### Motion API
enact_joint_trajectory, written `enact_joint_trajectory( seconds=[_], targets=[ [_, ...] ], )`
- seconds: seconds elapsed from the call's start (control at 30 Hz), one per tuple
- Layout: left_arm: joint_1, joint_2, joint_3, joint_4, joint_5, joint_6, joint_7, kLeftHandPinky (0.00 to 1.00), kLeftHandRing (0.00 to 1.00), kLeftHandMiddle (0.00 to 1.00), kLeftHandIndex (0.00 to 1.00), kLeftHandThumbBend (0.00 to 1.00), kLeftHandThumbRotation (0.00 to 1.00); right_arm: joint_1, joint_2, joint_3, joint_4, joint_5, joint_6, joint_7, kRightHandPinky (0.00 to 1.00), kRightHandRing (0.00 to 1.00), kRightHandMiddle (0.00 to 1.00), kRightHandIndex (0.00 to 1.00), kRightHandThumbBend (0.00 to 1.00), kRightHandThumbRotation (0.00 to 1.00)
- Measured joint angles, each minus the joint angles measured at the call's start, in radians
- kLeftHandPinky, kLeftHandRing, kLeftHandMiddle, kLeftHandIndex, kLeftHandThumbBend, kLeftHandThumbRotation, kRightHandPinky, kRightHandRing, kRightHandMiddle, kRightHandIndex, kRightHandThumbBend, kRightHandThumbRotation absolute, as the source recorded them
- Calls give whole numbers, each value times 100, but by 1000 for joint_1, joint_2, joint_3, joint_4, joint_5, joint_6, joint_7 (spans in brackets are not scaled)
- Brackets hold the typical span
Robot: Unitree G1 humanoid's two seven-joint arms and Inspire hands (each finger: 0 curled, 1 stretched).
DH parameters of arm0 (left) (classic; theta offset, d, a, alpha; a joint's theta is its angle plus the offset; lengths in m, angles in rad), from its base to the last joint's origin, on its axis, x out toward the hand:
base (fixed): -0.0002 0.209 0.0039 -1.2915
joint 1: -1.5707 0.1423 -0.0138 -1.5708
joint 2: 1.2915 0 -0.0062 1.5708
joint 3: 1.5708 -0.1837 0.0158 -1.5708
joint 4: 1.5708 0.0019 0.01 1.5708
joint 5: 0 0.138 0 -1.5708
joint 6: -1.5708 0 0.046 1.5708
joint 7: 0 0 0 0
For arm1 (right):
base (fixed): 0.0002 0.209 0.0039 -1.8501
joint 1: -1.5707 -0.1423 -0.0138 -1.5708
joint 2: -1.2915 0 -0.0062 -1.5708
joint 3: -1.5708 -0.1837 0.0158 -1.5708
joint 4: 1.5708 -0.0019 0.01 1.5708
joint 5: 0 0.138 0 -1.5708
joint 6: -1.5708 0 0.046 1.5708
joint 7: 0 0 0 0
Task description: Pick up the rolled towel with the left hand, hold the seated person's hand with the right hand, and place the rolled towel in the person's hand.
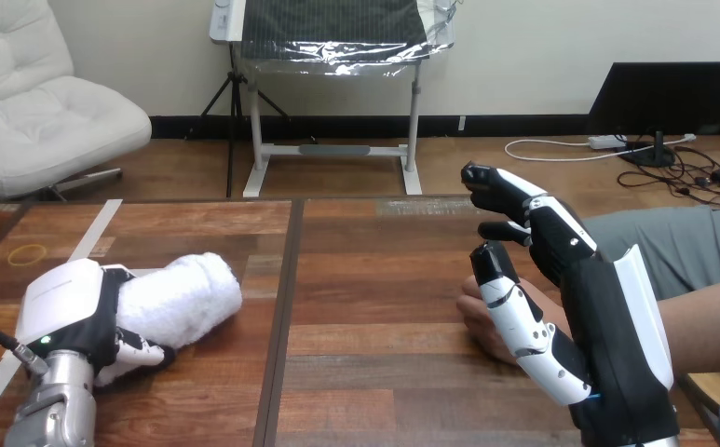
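Observation:
A white rolled towel (183, 296) lies on the wooden table (374, 279) at the left. My left hand (76, 317) rests over its near end, fingers curled round it. At the right, my right hand (579, 307) stands raised with fingers relaxed and apart, thumb toward the table's middle. The person's hand (486, 321) rests on the table just behind and under my right hand, partly hidden by my thumb. Whether the two touch I cannot tell. The person's forearm (710, 321) comes in from the right edge.
A yellow rubber band (28, 252) lies on the table at the far left. A dark seam (281, 317) runs down the table between the towel and the person's hand. The person's lap (682, 242) is beside the table's right edge.

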Motion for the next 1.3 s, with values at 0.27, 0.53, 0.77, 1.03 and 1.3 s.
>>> enact_joint_trajectory(
  seconds=[0.27,0.53,0.77,1.03,1.3],
  targets=[
    [0,0,-1,1,0,-14,4,40,47,52,55,75,0,-3,-2,-2,3,2,-16,0,68,75,76,75,27,59],
    [1,0,-2,8,0,-26,15,40,46,52,55,74,0,-9,-7,-2,5,3,-35,1,66,73,74,72,25,55],
    [5,0,-5,8,0,-27,27,39,46,52,54,72,0,-12,-11,-2,7,20,-43,6,66,73,72,72,25,53],
    [9,0,-6,11,0,-40,37,37,43,50,54,71,0,-15,-24,-3,15,27,-52,6,62,70,70,70,25,49],
    [10,0,-7,24,0,-64,53,35,41,49,55,70,0,-17,-28,-4,24,36,-55,6,59,67,68,69,25,45]
  ],
)
